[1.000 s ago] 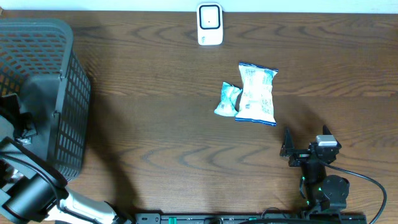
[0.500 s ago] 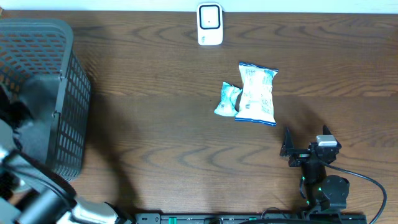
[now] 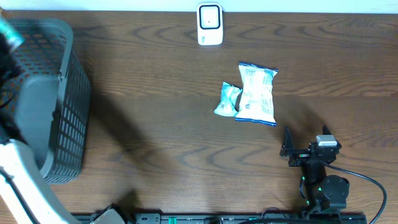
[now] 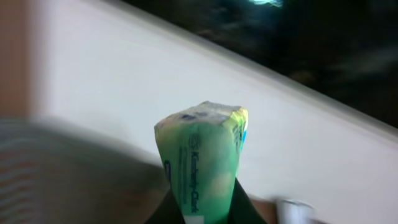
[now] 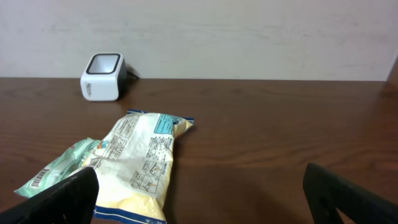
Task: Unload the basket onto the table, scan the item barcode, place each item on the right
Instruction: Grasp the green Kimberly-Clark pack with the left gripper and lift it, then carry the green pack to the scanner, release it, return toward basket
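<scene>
In the left wrist view a green packet point(image 4: 202, 158) stands upright between the two dark fingers of my left gripper point(image 4: 202, 214), which is shut on it. Overhead, that packet shows as a blurred teal spot point(image 3: 7, 34) above the basket's far left corner. The white barcode scanner point(image 3: 210, 23) sits at the table's back edge, also seen from the right wrist point(image 5: 102, 76). My right gripper point(image 3: 305, 152) rests open near the front right, with nothing between its fingers point(image 5: 62, 199).
A dark mesh basket point(image 3: 62, 106) fills the left side. A white and blue packet point(image 3: 256, 93) and a small teal packet point(image 3: 227, 99) lie side by side mid-table, just ahead of the right gripper. A black cable point(image 3: 367, 186) runs from the right arm.
My left gripper has shut on the green packet and risen out of the basket toward the far left corner. The right arm has not moved.
</scene>
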You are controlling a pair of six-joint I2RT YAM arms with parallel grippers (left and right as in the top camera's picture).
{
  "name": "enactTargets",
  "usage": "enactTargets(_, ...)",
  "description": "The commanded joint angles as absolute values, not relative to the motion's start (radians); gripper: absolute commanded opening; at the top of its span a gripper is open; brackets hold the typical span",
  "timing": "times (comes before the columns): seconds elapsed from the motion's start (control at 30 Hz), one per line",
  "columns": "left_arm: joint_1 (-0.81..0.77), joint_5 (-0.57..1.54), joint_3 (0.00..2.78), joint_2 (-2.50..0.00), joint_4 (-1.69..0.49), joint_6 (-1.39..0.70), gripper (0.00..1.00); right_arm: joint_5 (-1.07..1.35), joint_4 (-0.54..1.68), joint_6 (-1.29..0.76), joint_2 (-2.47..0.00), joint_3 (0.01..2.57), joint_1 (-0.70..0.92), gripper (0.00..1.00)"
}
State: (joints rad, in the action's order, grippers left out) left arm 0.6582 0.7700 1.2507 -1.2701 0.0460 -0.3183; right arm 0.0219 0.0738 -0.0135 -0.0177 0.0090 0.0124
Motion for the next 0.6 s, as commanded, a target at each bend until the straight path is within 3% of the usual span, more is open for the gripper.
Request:
enactTargets(0.0, 0.492, 0.915, 1.255, -1.213, 0.069, -0.461, 0.07, 0.02, 0.075, -0.006, -0.014, 0.006, 0.0, 0.99)
enactTargets(0.23, 0.094, 0.831, 1.255, -1.218, -0.07, -0.359, 0.07, 0.021, 0.075, -0.006, -0.014, 0.006, 0.0, 0.99)
enactTargets(0.47, -0.199, 0.381, 1.255, -1.321, -0.302, -0.307, 0.07, 0.02, 0.076, -0.006, -0.014, 0.006, 0.0, 0.99)
enactTargets(0.57, -0.294, 0.299, 1.255, -1.401, -0.316, -0.308, 0.07, 0.02, 0.075, -0.006, -0.014, 0.006, 0.0, 0.99)
